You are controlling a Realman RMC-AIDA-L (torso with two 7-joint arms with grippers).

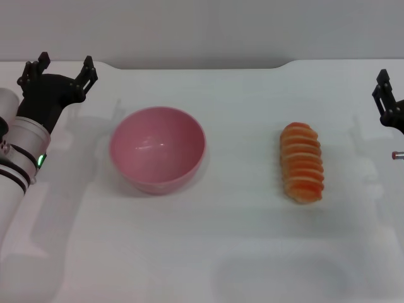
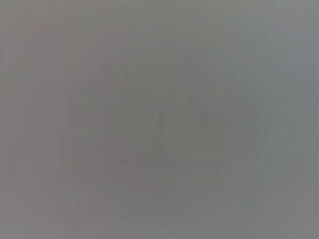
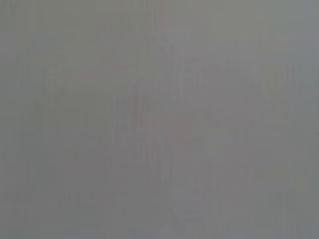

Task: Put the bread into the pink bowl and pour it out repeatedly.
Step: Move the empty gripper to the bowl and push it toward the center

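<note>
While unmarked, pink bowl and bread apart; left gripper fingers spread; right gripper unclear.

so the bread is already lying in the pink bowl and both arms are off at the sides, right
Not quite. The head view shows the pink bowl empty; the bread lies on the table, to the bowl's right and apart from it. The left gripper and right gripper are indeed off at the sides.

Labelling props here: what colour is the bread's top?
Glossy orange-golden with pale ridges, the bread shows best in the head view.
</note>
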